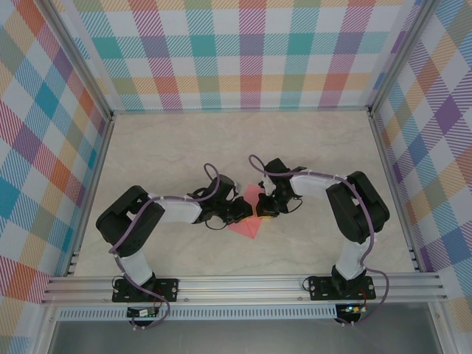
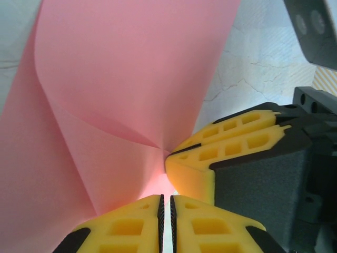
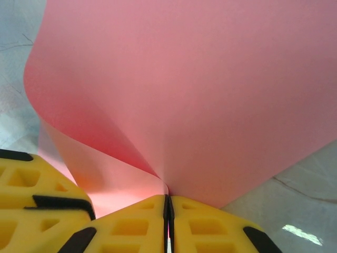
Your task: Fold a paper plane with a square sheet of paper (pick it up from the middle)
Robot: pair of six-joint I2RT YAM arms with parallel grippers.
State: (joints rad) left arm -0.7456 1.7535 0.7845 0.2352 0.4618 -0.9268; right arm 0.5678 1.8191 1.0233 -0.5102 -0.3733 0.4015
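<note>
A: Top view. We find the sheet [image 1: 248, 228] mid-tabletop [image 1: 184, 147], between the two wrists. Pink shows above and below them. The left gripper [image 1: 243, 212] and right gripper [image 1: 263, 209] cover its middle.

B: Agreed. Around it we note checked walls [image 1: 243, 51] on three sides, a metal rail [image 1: 243, 284] along the near edge, and purple cables [image 1: 217, 177] looped over the arms. The tabletop is pale and marbled.

A: Left wrist view. The left gripper [image 2: 166, 203] has its yellow fingers [image 2: 126, 226] pressed together with a hairline slit between them. The sheet [image 2: 126, 79] runs down into that slit, so we read it as pinched.

B: In the same view the right gripper [image 2: 176, 154] comes in from the right. Its tips are closed and meet the paper just beside the left pair.

A: Right wrist view. The right gripper [image 3: 168, 203] has its fingers [image 3: 210, 226] closed on the sheet [image 3: 189, 89], which rises from the pinch as a curved, lifted fold. The left gripper [image 3: 52, 195] sits at the lower left, against the pink.

B: Hard to make out: both wrist frames cut off the sheet's outer edges, and the pinch points lie behind the yellow tips. From above we cannot tell how many layers overlap.
</note>
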